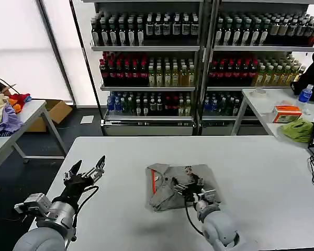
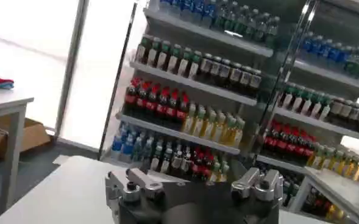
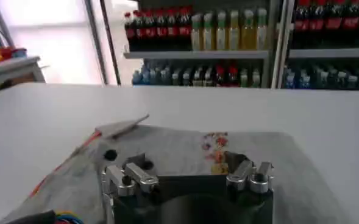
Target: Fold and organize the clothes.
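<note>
Head view: one folded shirt (image 1: 180, 184)

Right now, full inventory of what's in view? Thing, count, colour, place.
shirt: one, light grey with orange collar lining and a small multicoloured chest print, partly folded, centre of the white table
shelves of bottles: many, dark, red, yellow-green and blue, along the back wall
side table with fabrics: one, lilac, yellow and red pile, far left
cardboard box: one, brown, on the floor beside that side table
second table: one, white, back right, holding an orange box, a lime-green cloth and a blue bottle
left gripper: one, black, open, raised above the table's left side, clear of the shirt
right gripper: one, black, open, over the shirt near the print
</note>
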Tool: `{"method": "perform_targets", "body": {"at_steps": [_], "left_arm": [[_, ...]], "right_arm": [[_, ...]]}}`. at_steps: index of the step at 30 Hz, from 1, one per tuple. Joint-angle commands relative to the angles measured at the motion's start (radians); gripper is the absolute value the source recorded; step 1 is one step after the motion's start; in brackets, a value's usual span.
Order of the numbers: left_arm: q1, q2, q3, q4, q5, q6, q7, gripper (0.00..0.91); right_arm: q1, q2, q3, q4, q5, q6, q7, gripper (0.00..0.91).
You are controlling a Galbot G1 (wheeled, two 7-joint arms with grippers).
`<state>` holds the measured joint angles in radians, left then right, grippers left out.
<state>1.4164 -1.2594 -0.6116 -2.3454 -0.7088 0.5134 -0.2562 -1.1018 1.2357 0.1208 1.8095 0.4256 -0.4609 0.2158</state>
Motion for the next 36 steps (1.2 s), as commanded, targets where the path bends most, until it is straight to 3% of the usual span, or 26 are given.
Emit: {"method": "perform_targets", "body": {"at_steps": [1,6,10,13,17,19,20,22,24,26,31,32,36], "left_arm": [[0.015,-0.004,0.001,-0.001,0.013,-0.006,0.012,0.907],[0.009,0.002,0.007,-0.002,0.013,-0.006,0.011,0.907],[0.014,0.001,0.01,-0.003,0.014,-0.007,0.013,0.907],[0.019,-0.001,0.011,-0.001,0.019,-0.011,0.021,0.907],[0.024,0.003,0.008,0.005,0.048,-0.033,0.051,0.907],[0.029,0.006,0.006,0.005,0.062,-0.044,0.068,0.907],[0.034,0.006,0.004,0.006,0.078,-0.057,0.088,0.907],[0.044,0.004,-0.001,0.007,0.104,-0.067,0.116,0.907],[0.073,-0.001,-0.023,0.006,0.139,-0.074,0.201,0.907],[0.102,-0.011,-0.047,-0.004,0.148,-0.077,0.255,0.907],[0.127,-0.043,-0.037,0.0,0.215,-0.106,0.293,0.907],[0.131,-0.052,-0.024,0.016,0.268,-0.137,0.303,0.907],[0.147,-0.084,0.02,0.041,0.342,-0.203,0.302,0.907]], "right_arm": [[0.048,0.099,-0.121,-0.066,-0.023,-0.035,0.209,0.907],[0.032,0.069,-0.064,0.092,0.014,0.072,0.158,0.907],[-0.007,0.032,0.041,0.258,0.028,0.099,0.097,0.907],[-0.063,-0.032,0.164,0.319,0.039,0.126,-0.015,0.907],[-0.19,-0.122,0.445,0.331,0.069,0.19,-0.203,0.907],[-0.247,-0.153,0.534,0.31,0.071,0.232,-0.246,0.907],[-0.296,-0.172,0.588,0.297,0.1,0.272,-0.268,0.907],[-0.352,-0.178,0.658,0.286,0.184,0.282,-0.29,0.907],[-0.432,-0.17,0.76,0.275,0.196,0.309,-0.36,0.907],[-0.474,-0.136,0.811,0.264,0.178,0.356,-0.399,0.907],[-0.519,-0.087,0.826,0.23,0.166,0.442,-0.477,0.907],[-0.523,-0.073,0.822,0.213,0.149,0.448,-0.516,0.907],[-0.514,-0.007,0.787,0.175,0.114,0.489,-0.536,0.907]]}}
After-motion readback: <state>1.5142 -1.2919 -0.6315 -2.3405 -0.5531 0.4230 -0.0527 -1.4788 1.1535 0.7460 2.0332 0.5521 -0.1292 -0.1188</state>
